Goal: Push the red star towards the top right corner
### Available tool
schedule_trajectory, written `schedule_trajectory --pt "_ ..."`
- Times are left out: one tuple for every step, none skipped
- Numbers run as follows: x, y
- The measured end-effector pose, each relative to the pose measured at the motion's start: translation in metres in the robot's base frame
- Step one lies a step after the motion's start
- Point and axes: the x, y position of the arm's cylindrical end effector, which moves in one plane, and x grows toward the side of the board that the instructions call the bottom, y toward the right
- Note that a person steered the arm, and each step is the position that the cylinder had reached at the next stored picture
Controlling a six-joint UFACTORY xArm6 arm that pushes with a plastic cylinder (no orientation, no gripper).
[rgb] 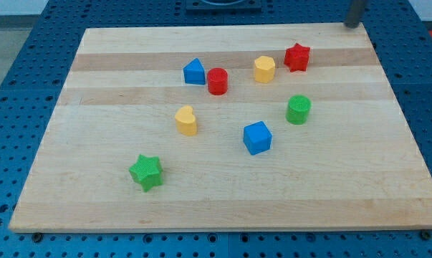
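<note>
The red star [297, 56] lies on the wooden board [223, 201] near the view's top right. A yellow hexagon block [264, 69] sits just to its left. My tip [352, 25] is at the view's top right edge, right at the board's top right corner, well to the right of and above the red star and apart from it.
A red cylinder [217, 81] and a blue block with a peaked top [194, 72] sit at top centre. A green cylinder [298, 110], a blue cube [257, 137], a yellow rounded block [186, 120] and a green star [145, 172] lie lower down.
</note>
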Motion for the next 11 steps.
schedule_trajectory --pt "0.0 -0.072" --pt "0.016 -0.123" --pt "0.046 -0.128" --pt "0.069 -0.128" --pt "0.073 -0.13" --pt "0.093 -0.134" --pt "0.109 -0.136" --pt "0.128 -0.134" --pt "0.149 -0.123" --pt "0.146 -0.092" --pt "0.12 -0.064"
